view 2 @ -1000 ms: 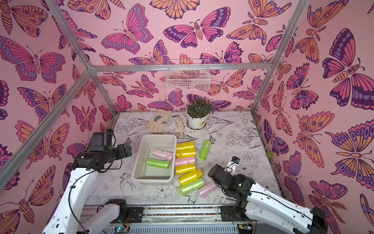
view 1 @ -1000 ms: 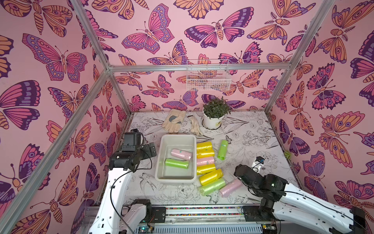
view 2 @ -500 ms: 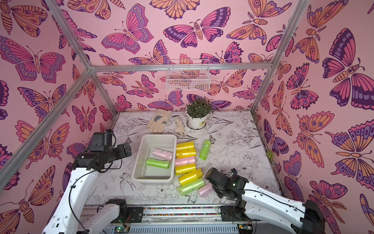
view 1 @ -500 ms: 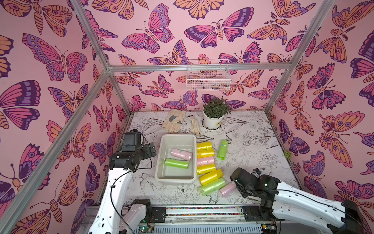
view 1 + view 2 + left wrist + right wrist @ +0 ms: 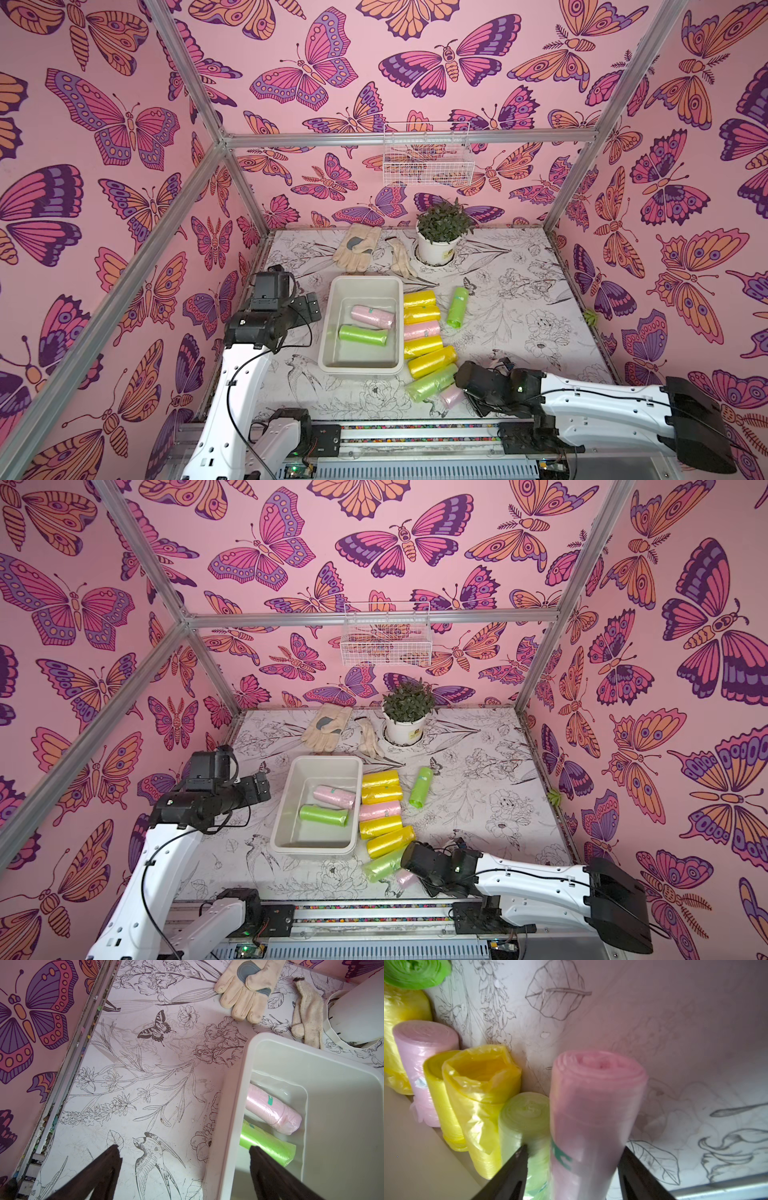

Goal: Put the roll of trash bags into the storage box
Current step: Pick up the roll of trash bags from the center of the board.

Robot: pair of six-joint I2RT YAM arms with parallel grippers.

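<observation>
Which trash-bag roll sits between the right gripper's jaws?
The pink roll at the row's near end, beside the pale green roll; the right gripper straddles it. The other loose pink roll lies mid-row between yellow rolls.

Right pincer [image 5: 412, 870] at pink roll [image 5: 405, 878], perhaps gripping it

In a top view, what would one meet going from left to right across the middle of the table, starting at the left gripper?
left gripper → storage box → pink roll lying just outside the box → lone green roll
</observation>
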